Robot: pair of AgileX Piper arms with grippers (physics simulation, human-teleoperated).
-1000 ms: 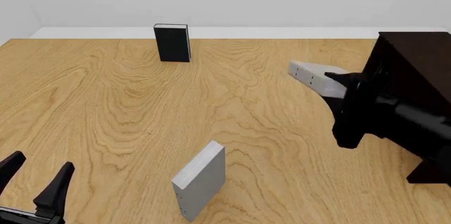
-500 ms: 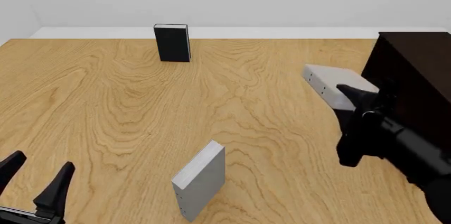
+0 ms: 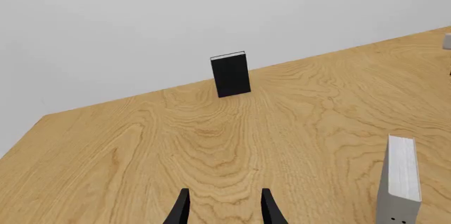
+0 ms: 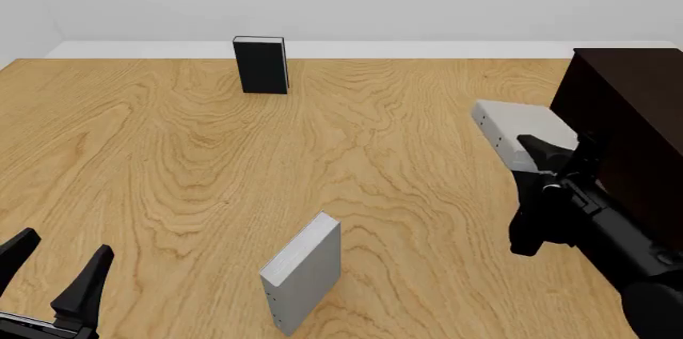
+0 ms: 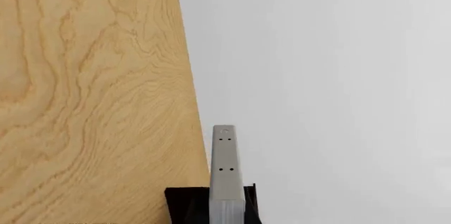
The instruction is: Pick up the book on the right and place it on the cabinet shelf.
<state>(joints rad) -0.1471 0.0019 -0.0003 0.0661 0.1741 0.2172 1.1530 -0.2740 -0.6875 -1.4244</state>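
Now the book [image 4: 520,133] is off the counter [image 4: 213,163], clamped in the right pincer [image 4: 553,155] and carried tilted just beside the front-left edge of the cabinet shelf [image 4: 629,115]. In the right wrist view the book [image 5: 224,174] shows edge-on, with the dark fingers [image 5: 185,205] pressed flat against both covers.

To finish the carry well, I judge the arm should level the book and line it up with the cabinet's opening before pushing in, keeping clear of the dark side wall, and loosen the grip only once the book rests on the board. The opening itself is hidden here, so its height cannot be told.

The book is a thick, plain pale grey-white block with sharp corners and a smooth matte face marked by small dots. The cabinet is a large, very dark brown box with flat panels. The counter is light wood with bold swirling grain.

Farther out, a slimmer grey book [image 4: 303,272] stands near the front and a black book [image 4: 261,65] stands at the far edge. The left pincer [image 4: 51,275] hangs released, grasping nothing.
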